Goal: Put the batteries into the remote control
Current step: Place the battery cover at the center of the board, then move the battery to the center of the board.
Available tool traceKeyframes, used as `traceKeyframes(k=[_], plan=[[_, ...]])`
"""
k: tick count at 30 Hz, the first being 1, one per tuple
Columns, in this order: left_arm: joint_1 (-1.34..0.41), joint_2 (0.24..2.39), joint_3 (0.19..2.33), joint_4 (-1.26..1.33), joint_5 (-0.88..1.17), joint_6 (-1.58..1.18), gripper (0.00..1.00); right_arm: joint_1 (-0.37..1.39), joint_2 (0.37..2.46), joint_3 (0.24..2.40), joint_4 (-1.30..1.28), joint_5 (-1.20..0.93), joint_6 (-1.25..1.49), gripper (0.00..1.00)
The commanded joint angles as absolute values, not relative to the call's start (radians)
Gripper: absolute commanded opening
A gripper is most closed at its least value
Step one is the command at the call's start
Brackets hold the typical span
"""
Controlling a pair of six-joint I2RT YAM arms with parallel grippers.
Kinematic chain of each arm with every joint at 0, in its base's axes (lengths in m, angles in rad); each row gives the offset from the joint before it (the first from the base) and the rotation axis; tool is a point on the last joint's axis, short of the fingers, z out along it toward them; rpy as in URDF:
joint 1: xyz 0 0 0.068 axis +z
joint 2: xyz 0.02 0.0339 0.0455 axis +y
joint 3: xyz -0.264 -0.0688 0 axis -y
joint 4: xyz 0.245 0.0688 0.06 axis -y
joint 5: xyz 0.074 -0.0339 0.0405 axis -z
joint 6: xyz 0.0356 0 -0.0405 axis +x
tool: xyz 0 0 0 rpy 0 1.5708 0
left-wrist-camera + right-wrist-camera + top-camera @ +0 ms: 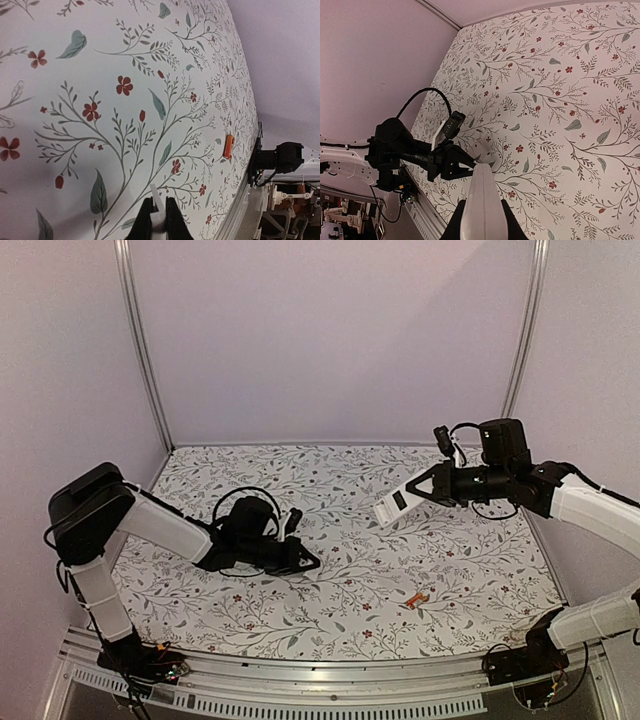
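The right gripper has its jaws closed on the remote. It clamps one end, so that the slim white body sticks out past the jaws toward the left edge of the table. We see the remote lifted clear of the flowered cloth, over the right half of the tabletop. In the top view a small dark rectangle shows on its upturned side. In the right wrist view we see only plain white plastic running away from the camera, with a dark jaw on each side of it.

The left gripper is drawn in narrow on a thin white piece, which stands up a little above the jaw tips. This gripper sits low over the table, just left of the middle and about midway between the near and far edges, and points toward the right edge. We cannot tell whether it touches the cloth.

One orange battery lies flat on the table close to the near edge, right of the middle and well apart from both grippers. In the left wrist view it shows as a small orange bar with a dark end, just short of the table's edge.
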State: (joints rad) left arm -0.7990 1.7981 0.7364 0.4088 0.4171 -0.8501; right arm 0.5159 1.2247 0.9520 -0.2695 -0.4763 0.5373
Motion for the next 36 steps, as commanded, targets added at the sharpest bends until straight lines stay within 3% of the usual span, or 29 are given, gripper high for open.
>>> traceKeyframes(k=[1, 6, 13, 18, 27, 36], plan=[[-0.762, 1.852, 0.711, 0.485, 0.439, -0.877, 0.02, 0.507, 1.197, 0.942, -0.285, -0.490, 0.519, 0.00], [-0.751, 1.869, 0.707, 0.461, 0.417, -0.875, 0.11, 0.504, 1.200, 0.943, -0.290, -0.495, 0.518, 0.00], [-0.734, 1.810, 0.722, 0.293, 0.319, -0.819, 0.43, 0.489, 1.192, 0.937, -0.301, -0.497, 0.513, 0.00], [-0.724, 1.728, 0.747, 0.161, 0.216, -0.754, 0.56, 0.470, 1.176, 0.927, -0.327, -0.498, 0.500, 0.00], [-0.798, 1.614, 0.836, 0.085, 0.197, -0.497, 0.56, 0.395, 1.113, 0.879, -0.386, -0.528, 0.483, 0.00], [-1.011, 1.782, 1.108, -0.076, 0.239, -0.258, 0.50, 0.273, 1.028, 0.793, -0.479, -0.580, 0.483, 0.00]])
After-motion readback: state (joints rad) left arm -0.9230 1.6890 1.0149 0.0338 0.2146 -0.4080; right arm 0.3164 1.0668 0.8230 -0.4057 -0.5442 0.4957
